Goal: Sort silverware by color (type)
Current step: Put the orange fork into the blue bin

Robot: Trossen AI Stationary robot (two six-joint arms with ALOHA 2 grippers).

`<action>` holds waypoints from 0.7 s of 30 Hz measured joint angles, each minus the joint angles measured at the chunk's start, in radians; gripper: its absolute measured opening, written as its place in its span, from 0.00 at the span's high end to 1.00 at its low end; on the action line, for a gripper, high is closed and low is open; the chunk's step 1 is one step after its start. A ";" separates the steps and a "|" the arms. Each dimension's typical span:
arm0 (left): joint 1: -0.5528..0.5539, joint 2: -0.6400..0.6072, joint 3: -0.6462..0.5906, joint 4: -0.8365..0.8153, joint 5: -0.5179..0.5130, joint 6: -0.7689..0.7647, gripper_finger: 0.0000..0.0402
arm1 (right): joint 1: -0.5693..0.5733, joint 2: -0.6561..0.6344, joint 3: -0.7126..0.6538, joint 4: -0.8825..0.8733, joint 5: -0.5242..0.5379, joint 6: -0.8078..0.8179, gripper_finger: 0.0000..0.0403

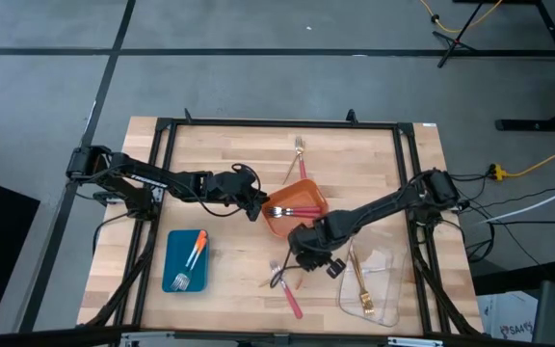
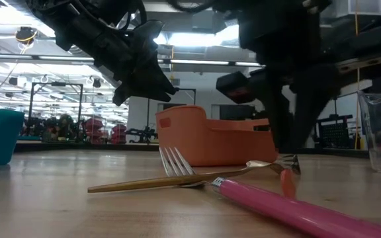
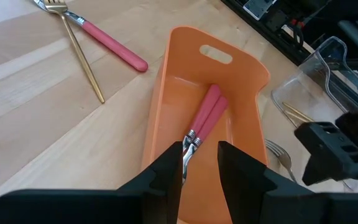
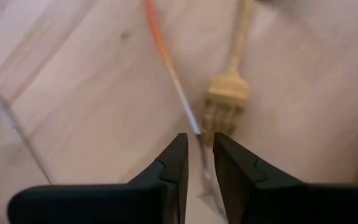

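Right gripper (image 4: 197,163) is down at the table in front of the orange tray (image 1: 308,226), fingers narrowly parted around the neck of an orange-handled fork (image 4: 166,62); a firm grip cannot be confirmed. A gold fork (image 4: 229,87) lies just beside it.

Left gripper (image 3: 199,163) hangs over the tray's end, fingers narrowly apart, holding nothing. Two pink forks (image 3: 207,115) lie inside the tray (handles side by side). Others sit on the table, in the blue tray (image 1: 173,253) and the clear tray (image 1: 385,289).

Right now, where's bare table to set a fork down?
Free: the far-left stretch beyond the left pincer, and the far-right corner past the orange tray. Crowded: the near middle, where loose forks lie by the right pincer, between blue tray and clear tray.
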 joint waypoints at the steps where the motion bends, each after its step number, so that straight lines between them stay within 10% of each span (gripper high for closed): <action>1: 0.000 0.000 0.000 0.000 0.000 0.000 0.77 | 0.003 0.000 0.000 -0.001 0.008 0.001 0.83; 21: 0.000 0.000 0.000 0.000 -0.010 0.000 0.77 | -0.027 0.000 -0.114 0.138 -0.068 0.054 0.83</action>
